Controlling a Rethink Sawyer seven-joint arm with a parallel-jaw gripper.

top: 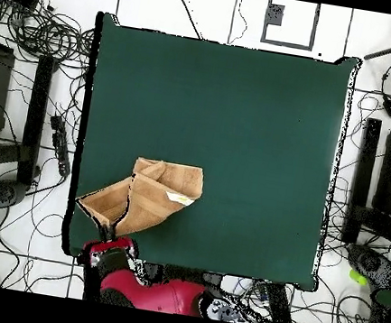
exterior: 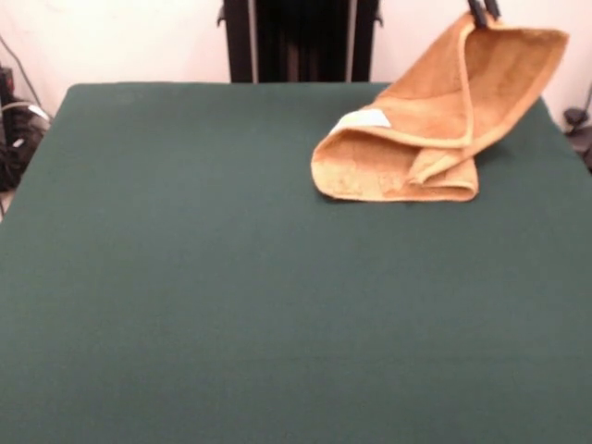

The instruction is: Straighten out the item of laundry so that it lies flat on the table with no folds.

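The small orange-yellow terry hand towel (exterior: 421, 139), soft and limp, is pinched along its edge, between two corners, by the gripper (exterior: 481, 17); an edge grip seems best.

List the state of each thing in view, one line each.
towel: folded over itself, one edge lifted off the table, the rest resting on it, white label facing up.
tool: shut on the towel's raised edge.
table: towel lies near one corner of it.
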